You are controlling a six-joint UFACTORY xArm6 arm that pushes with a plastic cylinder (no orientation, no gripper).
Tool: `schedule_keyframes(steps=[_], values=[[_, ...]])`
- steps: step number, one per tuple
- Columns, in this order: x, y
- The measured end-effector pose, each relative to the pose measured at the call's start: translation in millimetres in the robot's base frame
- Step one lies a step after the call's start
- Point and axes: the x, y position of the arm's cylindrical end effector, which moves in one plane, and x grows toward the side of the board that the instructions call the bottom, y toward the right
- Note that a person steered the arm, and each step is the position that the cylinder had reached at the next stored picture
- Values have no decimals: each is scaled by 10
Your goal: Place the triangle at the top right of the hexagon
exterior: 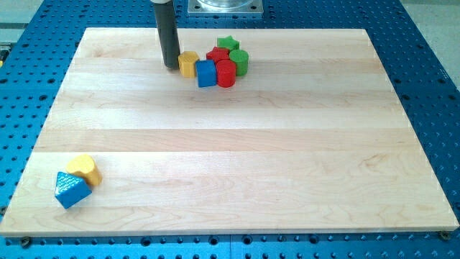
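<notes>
Held my tip (172, 67) just left of yellow hexagon (188, 63), end effector grasping nothing; saw blue triangle (71, 191) well down-left of hexagon.

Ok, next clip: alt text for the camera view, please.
My tip rests at the view's top, just left of a yellow hexagon block that fronts a cluster of blue, red and green blocks on the wooden board. Far off, at the view's bottom left, a blue triangle block touches a yellow rounded block.
</notes>
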Motion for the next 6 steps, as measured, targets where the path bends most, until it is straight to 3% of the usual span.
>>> schedule_keyframes(steps=[3, 4, 6], values=[[0, 228], [88, -442], [2024, -1744]])
